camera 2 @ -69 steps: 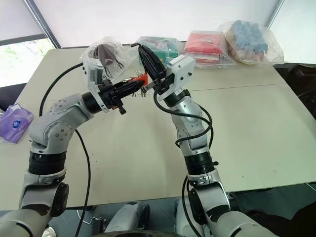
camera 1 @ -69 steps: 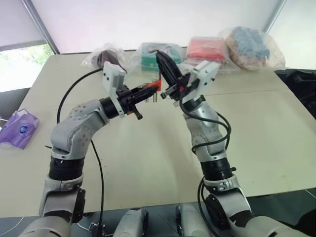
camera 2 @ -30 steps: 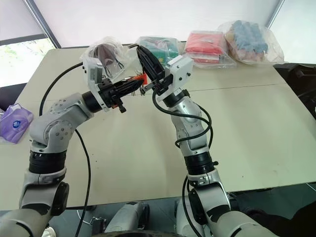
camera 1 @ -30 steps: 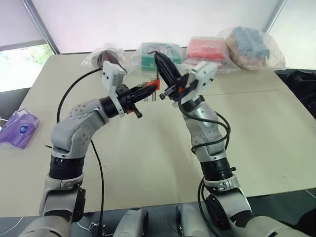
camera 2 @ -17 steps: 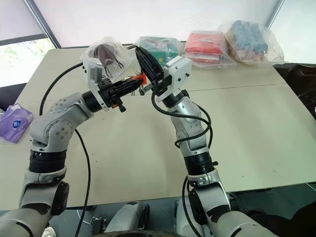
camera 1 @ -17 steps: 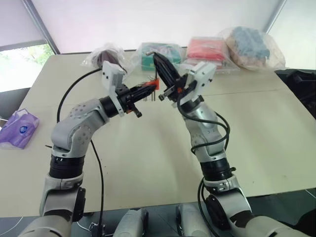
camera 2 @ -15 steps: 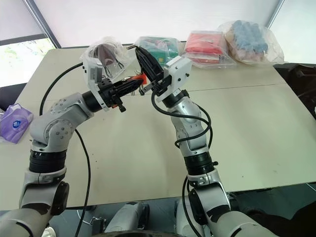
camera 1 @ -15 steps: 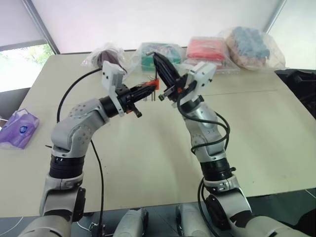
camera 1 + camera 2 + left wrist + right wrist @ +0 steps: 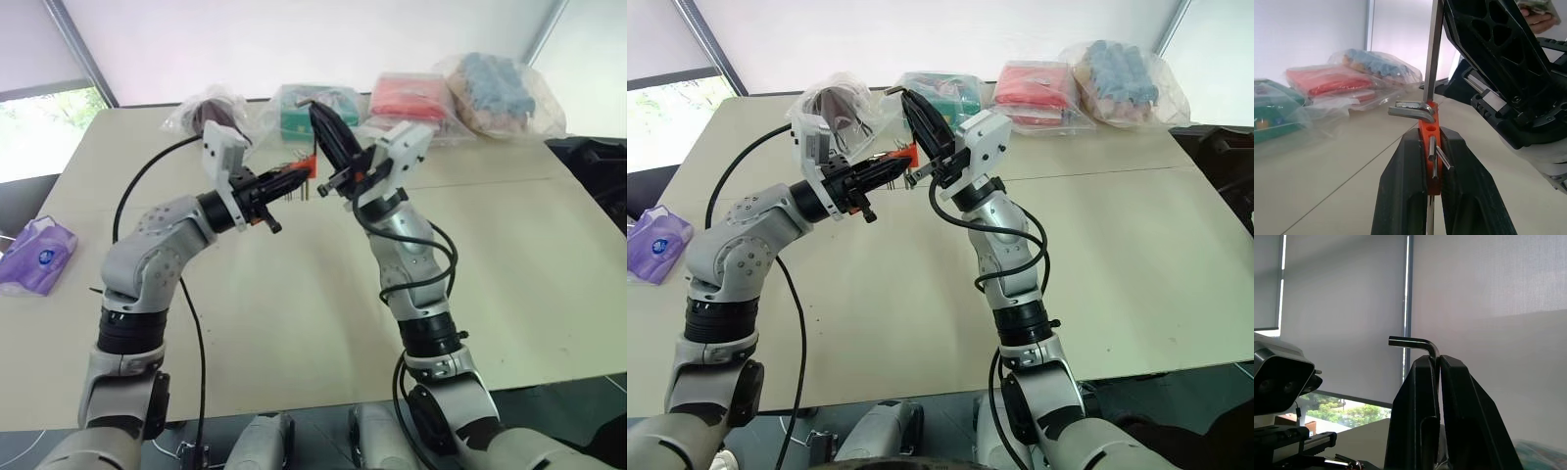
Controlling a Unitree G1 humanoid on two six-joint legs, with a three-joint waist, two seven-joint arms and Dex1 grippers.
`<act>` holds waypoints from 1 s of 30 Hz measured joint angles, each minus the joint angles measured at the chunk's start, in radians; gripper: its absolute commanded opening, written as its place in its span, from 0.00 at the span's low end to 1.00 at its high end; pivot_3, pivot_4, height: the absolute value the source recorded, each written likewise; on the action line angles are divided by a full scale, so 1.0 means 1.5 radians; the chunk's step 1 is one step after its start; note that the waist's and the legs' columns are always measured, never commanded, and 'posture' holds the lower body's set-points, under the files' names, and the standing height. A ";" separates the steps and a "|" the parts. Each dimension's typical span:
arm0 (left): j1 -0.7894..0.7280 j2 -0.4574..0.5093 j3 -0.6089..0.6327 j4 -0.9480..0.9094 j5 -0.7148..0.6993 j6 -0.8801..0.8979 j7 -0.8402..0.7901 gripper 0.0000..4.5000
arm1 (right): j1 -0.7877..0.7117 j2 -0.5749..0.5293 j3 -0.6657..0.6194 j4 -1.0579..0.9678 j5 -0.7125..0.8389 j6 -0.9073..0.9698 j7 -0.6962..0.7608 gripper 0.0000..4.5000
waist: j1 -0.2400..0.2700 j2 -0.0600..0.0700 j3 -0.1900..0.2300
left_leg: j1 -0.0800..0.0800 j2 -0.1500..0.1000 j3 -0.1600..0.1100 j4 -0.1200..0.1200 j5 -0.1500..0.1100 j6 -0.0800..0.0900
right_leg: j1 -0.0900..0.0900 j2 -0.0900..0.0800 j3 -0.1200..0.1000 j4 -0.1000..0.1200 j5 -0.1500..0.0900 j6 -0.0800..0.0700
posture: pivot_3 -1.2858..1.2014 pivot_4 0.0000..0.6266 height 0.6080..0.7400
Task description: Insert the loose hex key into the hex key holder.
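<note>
While the loose hex key point(image 9: 1418, 342) stands pinched in the right gripper point(image 9: 1439, 363), its bent end poking out above the closed jaws, its long shaft reaches the hex key holder point(image 9: 1429, 147), which the left gripper point(image 9: 1427, 139) clamps above the tabletop point(image 9: 294, 294). Plastic bags point(image 9: 411, 98) line the far edge.

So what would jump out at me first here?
Two robot arms meet in mid-air above the beige table. The left fingers clamp a small orange hex key holder, while the right fingers pinch the loose hex key beside it. Bagged goods line the table's far edge.
</note>
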 measured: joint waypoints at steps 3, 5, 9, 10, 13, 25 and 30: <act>0.000 0.000 0.000 0.000 0.000 0.000 0.000 0.00 | 0.000 0.000 0.002 0.000 0.000 0.000 0.003 0.01 | 0.000 0.000 0.000 | 0.000 0.000 0.000 0.000 0.000 0.000 | 0.000 0.000 0.000 0.000 0.000 0.000 | 0.52 0.24 1.00; 0.000 0.000 0.000 0.000 0.000 0.000 -0.001 0.00 | 0.000 0.001 0.003 0.000 0.000 0.000 0.006 0.01 | 0.000 0.000 0.000 | 0.000 0.000 0.000 0.000 0.000 0.000 | 0.000 0.000 0.000 0.000 0.000 0.000 | 0.52 0.24 1.00; 0.000 0.000 0.000 0.000 0.000 0.000 -0.002 0.00 | 0.000 0.001 0.007 -0.001 0.000 0.003 0.008 0.01 | 0.000 0.000 0.000 | 0.000 0.000 0.000 0.000 0.000 0.000 | 0.000 0.000 0.000 0.000 0.000 0.000 | 0.52 0.24 1.00; 0.000 0.000 0.000 0.000 0.000 0.000 -0.002 0.00 | 0.000 0.000 0.006 -0.001 0.000 0.003 0.009 0.01 | 0.000 0.000 0.000 | 0.000 0.000 0.000 0.000 0.000 0.000 | 0.000 0.000 0.000 0.000 0.000 0.000 | 0.52 0.24 1.00; 0.000 -0.001 0.000 0.000 0.000 -0.001 -0.002 0.00 | 0.000 0.000 0.006 -0.001 0.000 0.006 0.010 0.01 | 0.000 0.000 0.000 | 0.000 0.000 0.000 0.000 0.000 0.000 | 0.000 0.000 0.000 0.000 0.000 0.000 | 0.52 0.24 1.00; 0.000 -0.002 0.000 -0.001 0.000 -0.001 -0.002 0.00 | 0.009 -0.002 0.005 -0.001 0.003 0.033 0.014 0.08 | 0.000 0.000 0.000 | 0.000 0.000 0.000 0.000 0.000 0.000 | 0.000 0.000 0.000 0.000 0.000 0.000 | 0.52 0.24 1.00; 0.000 -0.002 0.000 -0.002 0.000 -0.002 -0.002 0.00 | 0.019 -0.011 0.001 -0.004 0.011 0.051 0.015 0.57 | 0.000 0.000 0.000 | 0.000 0.000 0.000 0.000 0.000 0.000 | 0.000 0.000 0.000 0.000 0.000 0.000 | 0.52 0.24 1.00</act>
